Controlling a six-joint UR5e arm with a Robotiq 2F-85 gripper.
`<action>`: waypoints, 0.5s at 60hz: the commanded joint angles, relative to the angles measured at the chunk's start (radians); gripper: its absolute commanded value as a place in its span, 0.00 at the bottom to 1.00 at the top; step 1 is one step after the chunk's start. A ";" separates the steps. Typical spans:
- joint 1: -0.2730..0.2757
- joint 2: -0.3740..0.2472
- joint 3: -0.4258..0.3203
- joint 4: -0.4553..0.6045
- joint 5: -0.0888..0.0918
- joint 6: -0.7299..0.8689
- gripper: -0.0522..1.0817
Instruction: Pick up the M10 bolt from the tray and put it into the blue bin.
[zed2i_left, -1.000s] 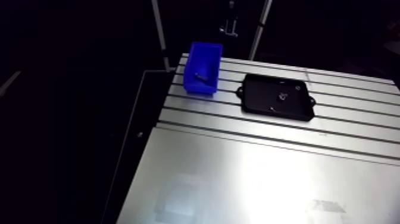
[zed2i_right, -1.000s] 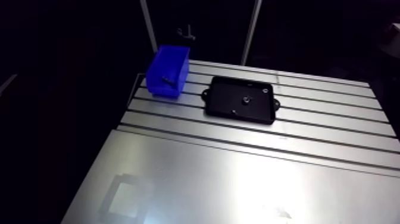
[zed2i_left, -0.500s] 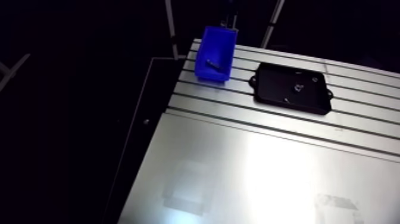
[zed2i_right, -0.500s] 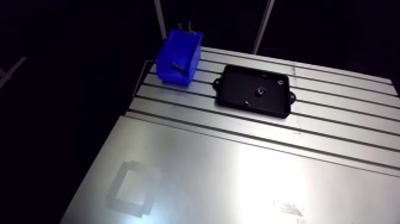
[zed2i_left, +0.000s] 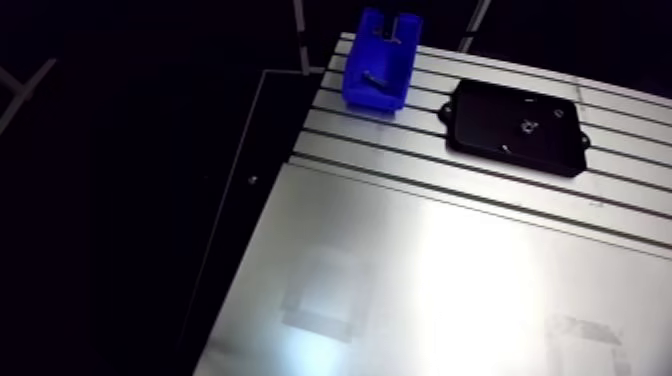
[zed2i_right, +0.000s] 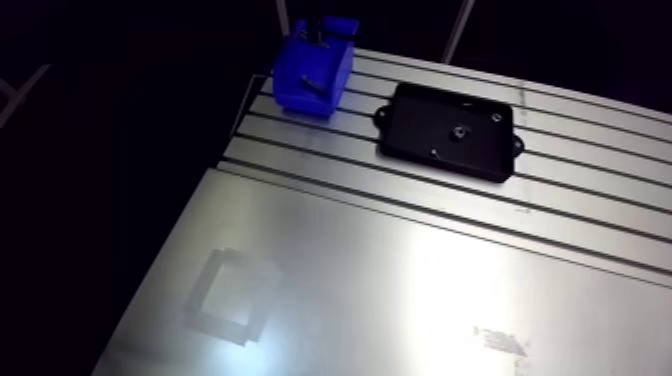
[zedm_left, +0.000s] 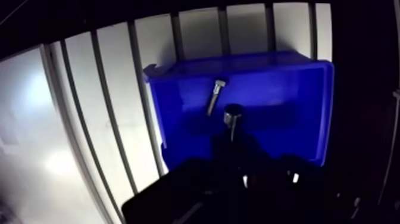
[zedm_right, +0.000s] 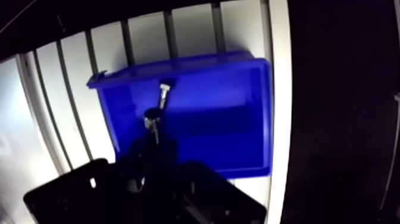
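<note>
The blue bin (zedm_left: 280, 107) stands at the table's far left corner, and one grey bolt (zedm_left: 215, 96) lies on its floor. In the wrist view my gripper (zedm_left: 233, 143) hangs over the bin, shut on a dark M10 bolt (zedm_left: 232, 114) whose head sticks out ahead of the dark fingers. In the arm view the gripper (zed2i_left: 400, 25) shows small, just above the bin's (zed2i_left: 380, 62) far end. The black tray (zed2i_left: 515, 128) lies to the right of the bin.
A few small metal parts lie in the tray, among them a nut (zed2i_left: 527, 127). The slotted table (zed2i_left: 430, 280) stretches wide toward the camera. Its left edge drops into dark right beside the bin.
The arm view has shifted with the arm. Relative to the bin, the gripper has come from behind its far end to over it. Bin and tray stay put.
</note>
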 joint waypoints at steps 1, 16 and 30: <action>0.015 0.035 -0.002 -0.009 -0.025 0.018 0.96; 0.021 0.071 -0.001 -0.051 -0.055 0.027 0.95; 0.020 0.083 -0.002 -0.056 -0.058 0.033 0.94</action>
